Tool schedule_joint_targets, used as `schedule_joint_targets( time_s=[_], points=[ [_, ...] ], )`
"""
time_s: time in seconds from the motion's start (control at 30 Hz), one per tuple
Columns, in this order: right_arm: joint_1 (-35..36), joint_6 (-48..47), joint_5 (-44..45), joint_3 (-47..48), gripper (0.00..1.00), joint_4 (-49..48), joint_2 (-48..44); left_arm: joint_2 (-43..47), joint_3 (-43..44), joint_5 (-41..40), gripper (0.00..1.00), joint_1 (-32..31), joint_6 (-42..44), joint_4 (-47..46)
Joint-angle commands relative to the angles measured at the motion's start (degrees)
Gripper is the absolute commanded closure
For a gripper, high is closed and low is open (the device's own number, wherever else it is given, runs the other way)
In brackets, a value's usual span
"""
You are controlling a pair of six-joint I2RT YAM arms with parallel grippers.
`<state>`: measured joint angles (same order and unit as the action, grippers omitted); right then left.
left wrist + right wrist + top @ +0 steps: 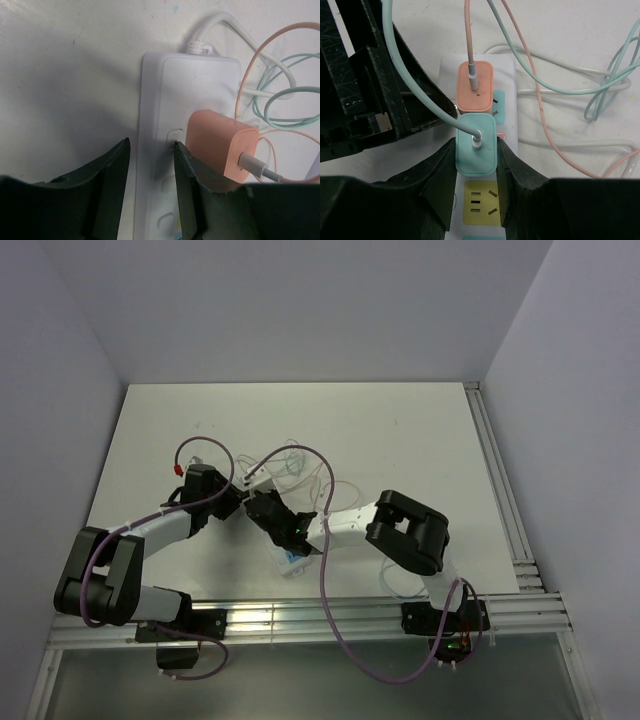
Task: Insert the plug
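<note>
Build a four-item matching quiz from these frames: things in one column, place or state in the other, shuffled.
Things
1. orange charger
2. teal charger
3. yellow socket
4. left gripper

Place or state
A. nothing plugged in
B. between the right gripper fingers
C. open, over the strip edge
D. sits in the strip, not held

Pairs: 1-D, 2-B, 3-A, 4-C
</note>
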<state>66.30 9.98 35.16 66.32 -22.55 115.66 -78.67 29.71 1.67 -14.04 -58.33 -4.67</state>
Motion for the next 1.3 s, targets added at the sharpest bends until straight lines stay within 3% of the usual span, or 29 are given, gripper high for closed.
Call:
schedule_joint_targets(
  time_s=[0.0, 0.2, 0.4, 0.63, 0.93, 1.13, 1.27],
  points=[
    [-2.41, 0.92, -5.98, -4.8, 1.0, 15.68, 6.24, 0.01, -0.71, -0.18, 0.54, 0.16, -0.03, -1.57],
    [-0.48, 4.78, -2.65, -7.61, 1.0, 15.42, 9.23, 0.63, -0.97, 0.08, 0.55, 0.16, -0.03, -1.92],
    [1.37, 5.67, 1.05, -3.93, 1.0, 19.98, 13.54, 0.36, -1.41, 0.44, 0.56, 0.16, -0.21, -2.45],
    [1.46, 7.07, -0.79, -5.33, 1.0, 19.99, 16.0, 1.24, -2.03, 0.7, 0.56, 0.16, -0.04, -2.28],
    [1.46, 7.16, -3.08, -2.08, 1.0, 26.76, 19.16, 0.63, -2.82, 0.61, 0.57, 0.16, -0.21, -3.42],
    [1.2, 9.35, -3.87, -4.96, 1.0, 23.87, 16.89, 1.24, -3.0, 0.44, 0.57, 0.16, -0.04, -3.07],
    [-0.12, 10.24, -6.15, -9.63, 1.0, 17.81, 10.13, 2.03, -3.17, 0.26, 0.55, 0.16, -0.21, -2.81]
  ],
)
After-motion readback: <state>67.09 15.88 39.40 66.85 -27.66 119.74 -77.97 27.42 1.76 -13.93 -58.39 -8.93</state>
